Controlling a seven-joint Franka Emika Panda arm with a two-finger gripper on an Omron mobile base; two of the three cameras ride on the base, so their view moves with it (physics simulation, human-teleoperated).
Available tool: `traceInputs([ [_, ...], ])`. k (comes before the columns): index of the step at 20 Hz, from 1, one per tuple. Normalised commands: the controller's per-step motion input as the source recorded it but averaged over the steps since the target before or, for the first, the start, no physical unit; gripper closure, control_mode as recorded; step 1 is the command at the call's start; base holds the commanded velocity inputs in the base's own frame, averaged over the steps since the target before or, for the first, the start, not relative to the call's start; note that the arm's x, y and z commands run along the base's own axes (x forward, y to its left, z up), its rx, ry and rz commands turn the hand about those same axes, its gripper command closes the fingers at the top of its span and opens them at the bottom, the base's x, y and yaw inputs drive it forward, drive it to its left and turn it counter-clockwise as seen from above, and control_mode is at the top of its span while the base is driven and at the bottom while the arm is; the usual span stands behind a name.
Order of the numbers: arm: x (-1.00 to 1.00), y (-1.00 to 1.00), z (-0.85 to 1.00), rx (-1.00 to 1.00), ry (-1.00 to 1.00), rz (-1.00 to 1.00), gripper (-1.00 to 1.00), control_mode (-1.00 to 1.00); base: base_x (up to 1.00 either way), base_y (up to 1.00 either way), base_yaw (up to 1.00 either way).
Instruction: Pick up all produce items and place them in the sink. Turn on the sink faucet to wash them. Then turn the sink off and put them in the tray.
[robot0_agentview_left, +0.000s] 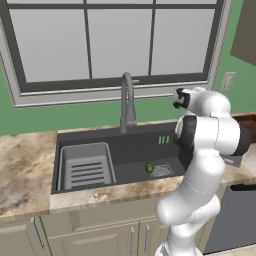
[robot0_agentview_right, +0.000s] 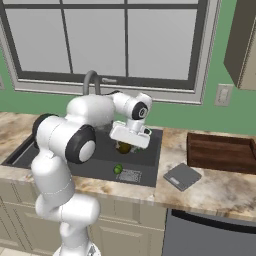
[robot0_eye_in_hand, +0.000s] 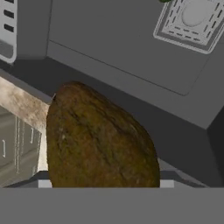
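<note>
The brown produce item (robot0_eye_in_hand: 100, 138) hangs between the jaws of the gripper (robot0_agentview_right: 127, 146), over the sink (robot0_agentview_left: 105, 135), toward the basin's right end and clear of the floor. In the hand view it looms large, a rough, mottled brown lump with creases across its skin. It looks firm and light, the sort of thing that will not crush under a modest squeeze. That coarse skin should give the pads some bite, so slipping seems a small risk. The lumpy outline is the catch: a grip across its widest part, near the middle, would sit truest, while a hold near one end could let it pivot.

The jaws stand fairly wide, spread around the item's girth and closed on it. The fingertips themselves are hidden behind the lump in the hand view, so exactly where the pads meet the skin cannot be told; it appears to be held across its broad middle.

Down on the sink floor lies the green produce item (robot0_agentview_left: 149, 167), just beside the left edge of the drain grate (robot0_agentview_left: 161, 171). It is lumpy and lobed, but may still roll if nudged. The sink faucet (robot0_agentview_left: 127, 102) rises at the back rim of the basin. The tray (robot0_agentview_right: 222, 152) waits on the counter (robot0_agentview_right: 220, 187) to the right of the sink, near the back wall.
</note>
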Motion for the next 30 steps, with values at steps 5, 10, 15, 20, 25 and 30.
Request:
traceInputs([
  [5, 0.12, 0.05, -0.55, 0.00, -0.09, 0.00, 1.00, -1.00, 0.00, 0.00, 0.00],
  [10, 0.20, 0.08, -0.45, 0.00, -0.24, -0.02, 1.00, -1.00, 0.00, 0.00, 0.00],
  [15, 0.29, 0.14, -0.48, 0.00, -0.22, -0.04, 1.00, -1.00, 0.00, 0.00, 0.00],
  [20, 0.32, 0.27, -0.35, 0.00, -0.07, -0.09, 1.00, -1.00, 0.00, 0.00, 0.00],
  [25, 0.51, 0.07, -0.18, 0.00, 0.00, -0.13, 1.00, -1.00, 0.00, 0.00, 0.00],
  [30, 0.51, -0.05, -0.17, -0.02, 0.00, -0.16, 1.00, -1.00, 0.00, 0.00, 0.00],
])
